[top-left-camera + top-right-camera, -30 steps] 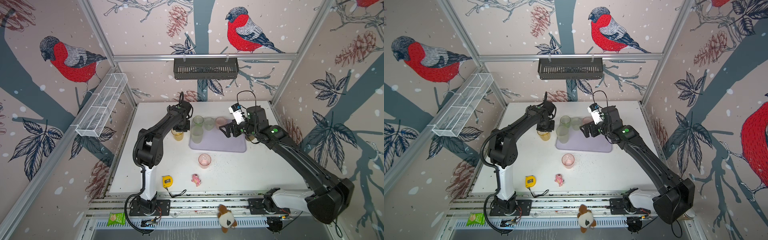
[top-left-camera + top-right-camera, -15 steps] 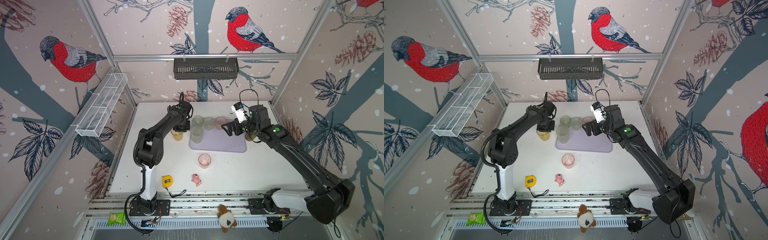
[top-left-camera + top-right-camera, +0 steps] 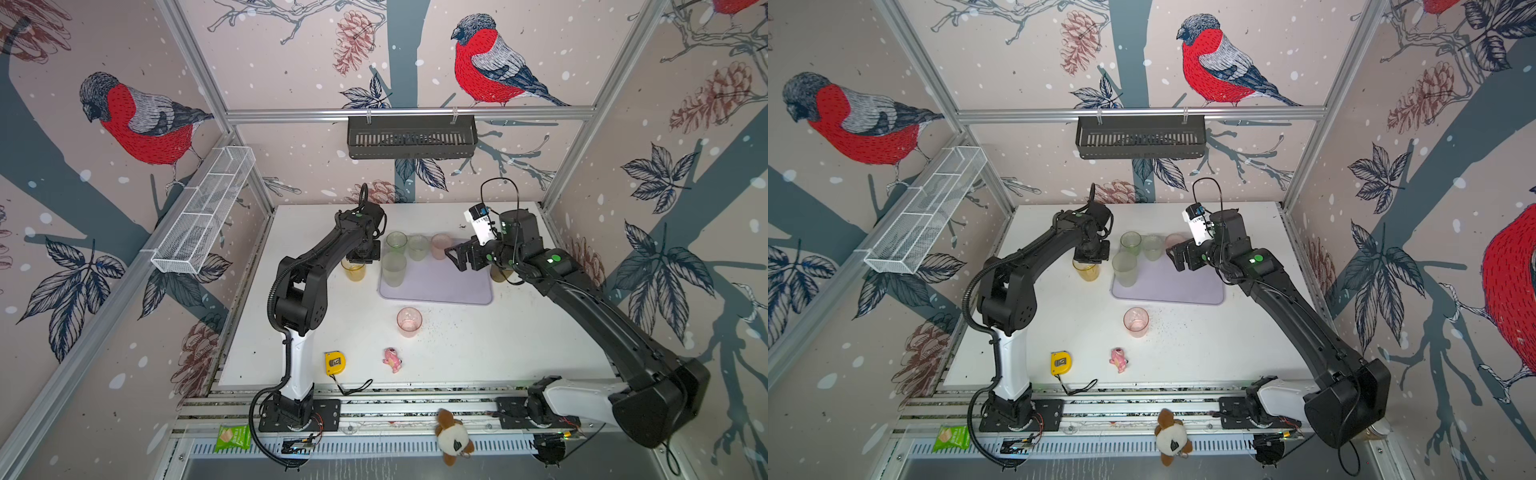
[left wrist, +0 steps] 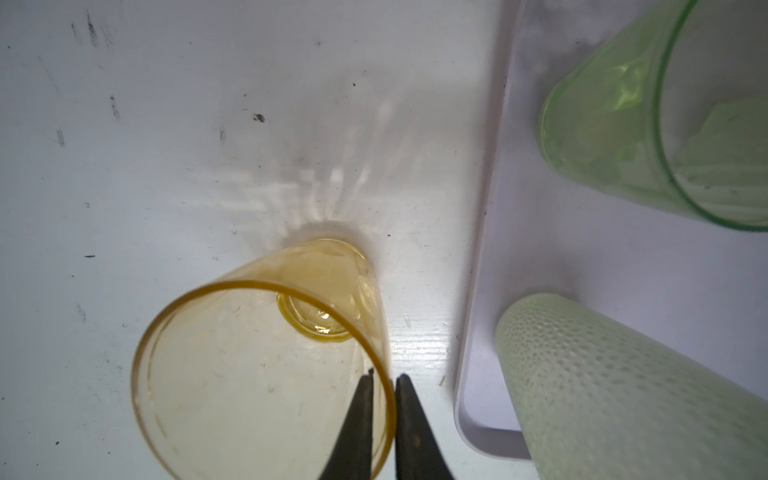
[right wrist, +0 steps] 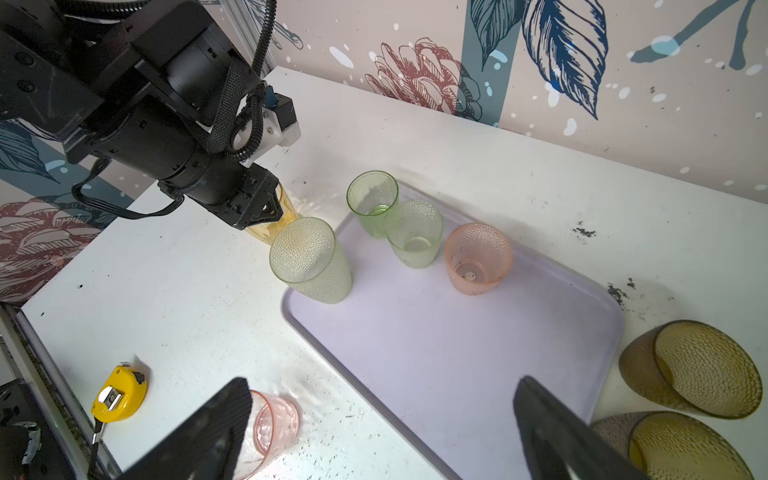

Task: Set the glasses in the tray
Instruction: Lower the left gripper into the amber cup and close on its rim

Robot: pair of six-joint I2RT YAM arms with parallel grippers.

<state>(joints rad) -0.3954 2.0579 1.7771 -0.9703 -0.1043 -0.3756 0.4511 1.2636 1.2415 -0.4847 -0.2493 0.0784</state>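
left arm (image 3: pixel 316 257): lower link upright, elbow bent, forearm reaching to just off tray (image 3: pixel 440 286) left edge, wrist pointing straight down.
left gripper (image 4: pixel 384 376): tips nearly together, pinching amber glass (image 4: pixel 257 365) wall at rim, one finger inside, one outside.
right arm (image 3: pixel 582 291): long diagonal stretch to tray right side, wrist about level, pointing across tray.
right gripper (image 5: pixel 382 386): above tray right part, jaws spread wide, empty.
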